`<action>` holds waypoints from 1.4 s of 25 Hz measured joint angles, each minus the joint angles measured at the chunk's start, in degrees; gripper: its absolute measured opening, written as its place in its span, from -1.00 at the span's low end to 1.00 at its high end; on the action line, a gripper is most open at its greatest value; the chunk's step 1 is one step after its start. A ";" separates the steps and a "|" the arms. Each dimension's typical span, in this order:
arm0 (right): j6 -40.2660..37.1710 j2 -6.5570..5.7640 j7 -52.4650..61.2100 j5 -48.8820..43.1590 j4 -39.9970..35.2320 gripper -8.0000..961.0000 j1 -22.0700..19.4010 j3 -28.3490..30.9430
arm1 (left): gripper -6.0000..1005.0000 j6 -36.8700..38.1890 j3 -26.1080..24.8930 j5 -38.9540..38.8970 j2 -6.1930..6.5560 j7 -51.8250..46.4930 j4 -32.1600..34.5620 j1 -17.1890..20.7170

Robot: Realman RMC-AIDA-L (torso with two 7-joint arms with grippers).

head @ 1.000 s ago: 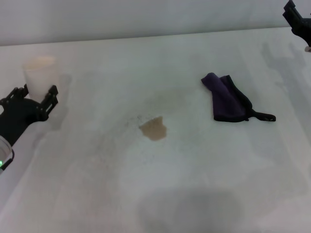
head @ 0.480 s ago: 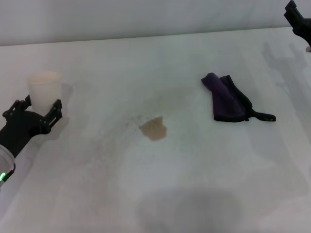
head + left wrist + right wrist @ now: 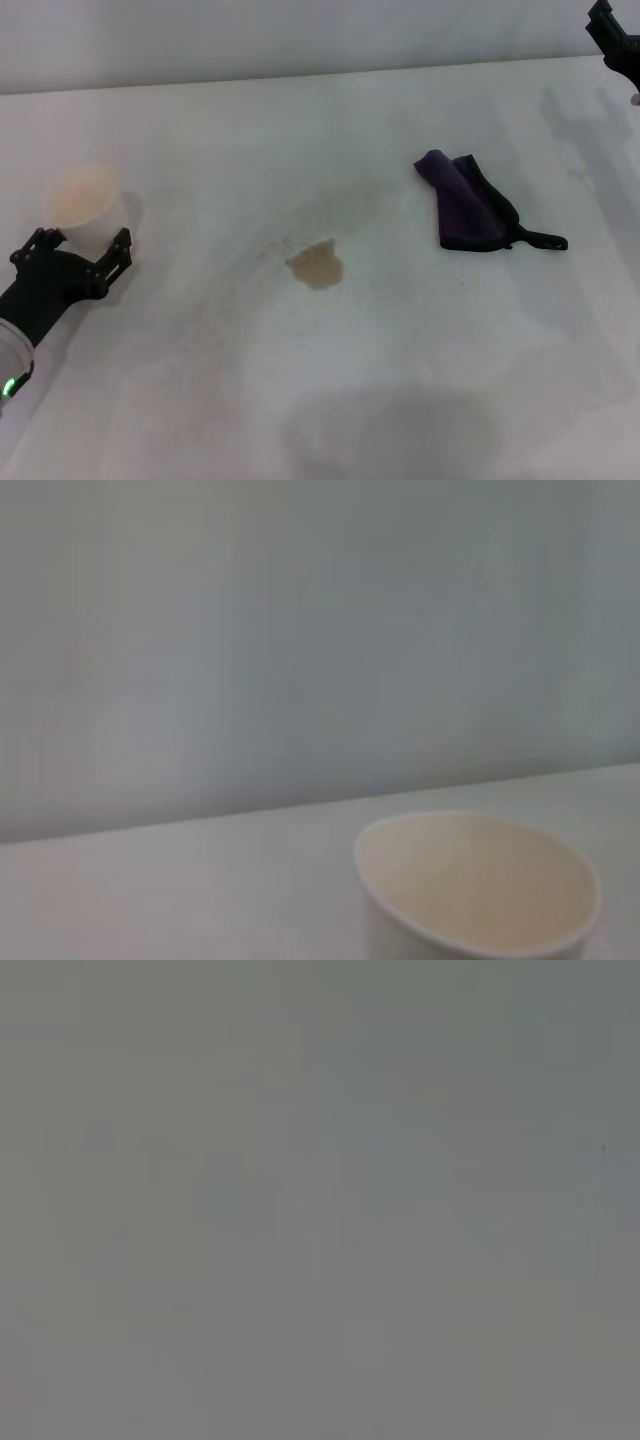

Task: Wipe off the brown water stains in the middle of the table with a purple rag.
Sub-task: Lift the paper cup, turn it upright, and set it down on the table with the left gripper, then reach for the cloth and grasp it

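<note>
White matte bench (image 3: 330,400) first: one wide flat top, carrying everything, mostly bare around the brown water stains (image 3: 317,265).

Next down in size, left tool (image 3: 78,243): well off to the robot's left of the stains, low over the bench, spread wide and gripping nothing. Sits right up against the near side of the paper cup (image 3: 85,205), so probably just moved it and is now letting go.

Purple rag (image 3: 465,205): lying crumpled flat on the bench, to the right of the stains and a bit farther back, well apart from them. Black edging showing, short loop tab trailing away from the stains. Untouched by either tool, so looks like the pickup hasn't happened yet.

Paper cup: upright, mouth open, looks empty, far left of the stains.

Stains themselves: one small tan blotch about mid-bench, plus a few faint specks close by. Not wiped yet.

Right tool (image 3: 615,30): barely a sliver, far right and far back from the stains, nearer the rag than anything else. Grip state: wide open, holding nothing. Best placed for the rag, by the look of it.

Count: one bench, one rag, one cup, one blotch, two tools.
</note>
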 joint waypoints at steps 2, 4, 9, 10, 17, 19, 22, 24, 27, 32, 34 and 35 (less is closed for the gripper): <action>0.00 0.01 0.00 0.00 -0.01 0.80 -0.01 0.00 | 0.54 0.02 -0.29 -0.28 0.00 0.01 -0.50 0.01; 0.00 0.02 0.00 0.00 -0.01 0.80 -0.02 0.00 | 0.55 0.06 -0.87 -0.56 0.01 0.02 -0.83 0.20; 0.00 0.02 0.00 0.00 -0.01 0.80 -0.03 0.00 | 0.58 0.15 -1.28 -0.70 0.01 -0.70 -0.88 0.61; 0.00 0.02 0.00 0.00 -0.01 0.80 -0.06 0.00 | 0.60 0.22 -1.29 -0.71 0.01 -0.83 -0.88 0.75; -0.04 -0.05 0.00 0.00 0.00 0.80 -0.12 0.00 | 0.73 4.83 -1.26 -0.76 0.07 -0.65 -1.03 3.91; -0.18 -0.10 0.00 0.00 -0.04 0.80 -0.06 0.00 | 0.76 6.48 -1.22 -0.80 0.11 -0.62 -1.25 5.10; -0.20 -0.11 0.03 0.00 -0.06 0.80 0.19 0.00 | 0.78 9.56 -1.19 -0.87 0.11 -0.72 -1.48 7.43; 0.80 0.02 0.64 0.00 -0.06 0.80 0.37 0.00 | 0.78 12.01 -1.22 -0.96 0.08 -0.74 -1.53 8.96; 2.51 0.05 3.89 -1.08 -0.02 0.80 0.88 -1.18 | 0.78 15.97 -1.27 -2.46 0.02 -0.83 -1.75 10.36; 1.30 -0.43 8.16 -8.31 -6.17 0.80 1.84 -11.36 | 0.78 19.97 -1.30 -9.42 0.36 -3.95 -2.82 10.78; -1.90 -0.51 12.85 -11.35 -11.37 0.80 1.81 -17.32 | 0.78 21.18 -1.30 -11.33 0.56 -7.02 -2.34 11.05; -4.74 -0.64 17.11 -13.05 -14.79 0.80 1.66 -20.96 | 0.78 21.43 -1.30 -11.90 0.62 -7.76 -2.01 11.13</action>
